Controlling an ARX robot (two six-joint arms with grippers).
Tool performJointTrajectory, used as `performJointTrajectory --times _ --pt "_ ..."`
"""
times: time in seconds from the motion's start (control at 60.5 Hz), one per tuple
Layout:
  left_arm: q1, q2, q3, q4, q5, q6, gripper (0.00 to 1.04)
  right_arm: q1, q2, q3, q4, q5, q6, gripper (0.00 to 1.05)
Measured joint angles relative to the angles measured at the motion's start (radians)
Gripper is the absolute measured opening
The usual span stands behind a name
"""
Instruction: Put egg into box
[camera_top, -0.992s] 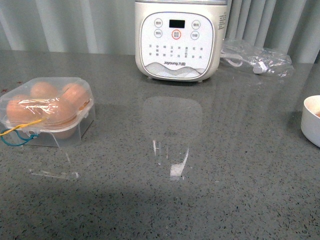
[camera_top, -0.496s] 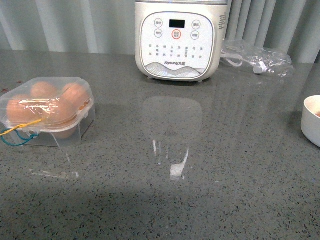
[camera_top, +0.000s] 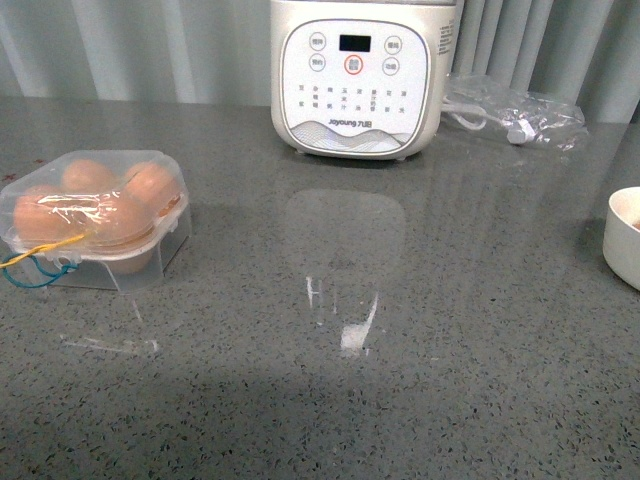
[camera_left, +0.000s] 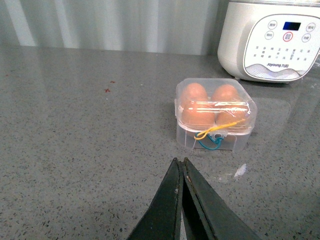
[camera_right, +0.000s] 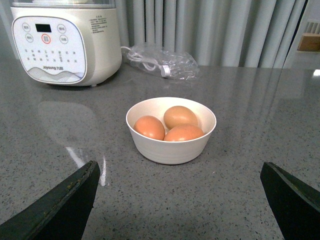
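Shifted slightly since the earlier front frames: the whole scene sits a little higher, so the cooker, box and bowl have all slid together. That reads as a small camera or body movement, not an object being handled; nothing on the worktop (camera_top: 420, 330) has been displaced relative to anything else.

Left pincer (camera_left: 181, 165): fingers pressed together, tips meeting, nothing held; pointed toward the box, well short of it.

Right pincer (camera_right: 180, 200): spread wide, the two fingers at opposite edges of the right wrist view, nothing between them; aimed at the bowl but apart from it.

Box (camera_top: 98, 218): clear carton, lid down, on the left part of the worktop; brown eggs visible through the lid, the exact count uncertain. Blue and yellow cords (camera_top: 40, 262) trail from its near side.

Bowl (camera_right: 171, 130): round, white, on the right part of the worktop; three brown eggs inside, touching one another. The egg (camera_right: 184, 133) to be moved is judged to be one of these.

Cooker (camera_top: 355, 80): white appliance at the back, centre. Clear bag (camera_top: 515, 115) with a cable lies beside it.

Task status, judged: not begun. The lid looks shut and would need opening first.
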Motion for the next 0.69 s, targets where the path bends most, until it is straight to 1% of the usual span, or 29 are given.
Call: performJointTrajectory --times 0.314,0.364,0.38,0.413,0.628,0.661,0.694 --pt "0.000 -0.002 0.000 0.000 0.000 0.000 0.04 0.000 0.000 0.000 0.000 0.000 0.000 0.98" --pt "0.000 -0.002 0.000 0.000 0.000 -0.001 0.13 0.000 0.000 0.000 0.000 0.000 0.000 0.98" --pt "0.000 -0.002 0.000 0.000 0.000 -0.001 0.18 0.000 0.000 0.000 0.000 0.000 0.000 0.98" --pt "0.000 -0.002 0.000 0.000 0.000 -0.001 0.26 0.000 0.000 0.000 0.000 0.000 0.000 0.98" --pt "0.000 -0.002 0.000 0.000 0.000 -0.002 0.60 0.000 0.000 0.000 0.000 0.000 0.000 0.98" --pt "0.000 -0.002 0.000 0.000 0.000 -0.001 0.67 0.000 0.000 0.000 0.000 0.000 0.000 0.98" --pt "0.000 -0.002 0.000 0.000 0.000 -0.001 0.71 0.000 0.000 0.000 0.000 0.000 0.000 0.98"
